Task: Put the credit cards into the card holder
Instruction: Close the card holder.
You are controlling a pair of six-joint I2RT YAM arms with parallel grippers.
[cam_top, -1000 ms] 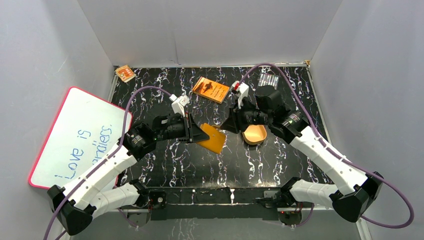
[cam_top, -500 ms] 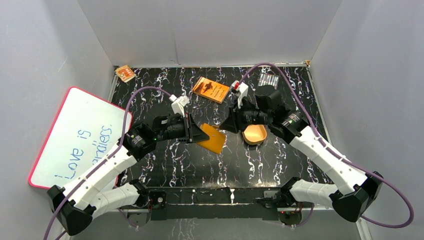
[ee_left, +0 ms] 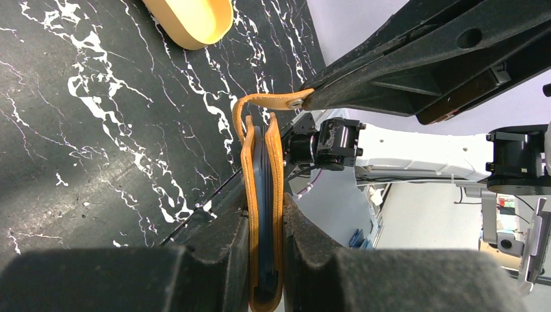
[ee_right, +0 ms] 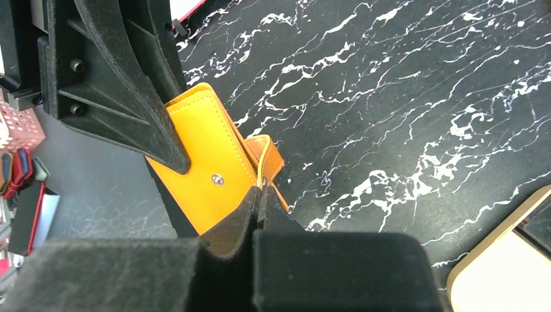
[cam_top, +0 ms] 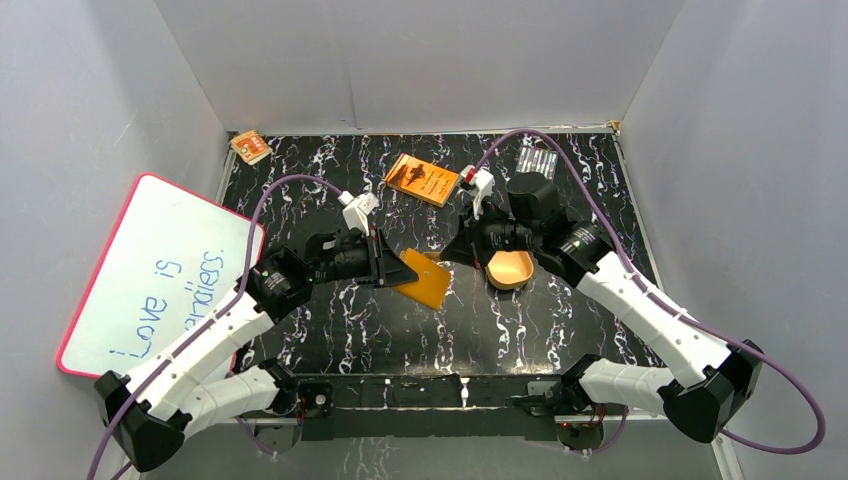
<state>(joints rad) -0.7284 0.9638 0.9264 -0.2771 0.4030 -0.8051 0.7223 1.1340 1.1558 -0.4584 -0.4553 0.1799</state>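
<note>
Near the middle of the black marbled surface [cam_top: 520, 320], the left hand [cam_top: 405, 268] clamps the folded card holder [cam_top: 430, 280]. The right hand [cam_top: 447, 255], pressed together, pinches its snap tab [ee_left: 273, 101]. Only the left wrist view shows blue-grey pockets edge-on inside the fold. The tan tray [cam_top: 510, 268] lies just beside, toward the right edge; its contents are unclear.

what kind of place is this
Probably a robot test cell: a black marbled tabletop boxed in by white panels, two arms bolted at its near edge, a whiteboard leaning at left.
</note>
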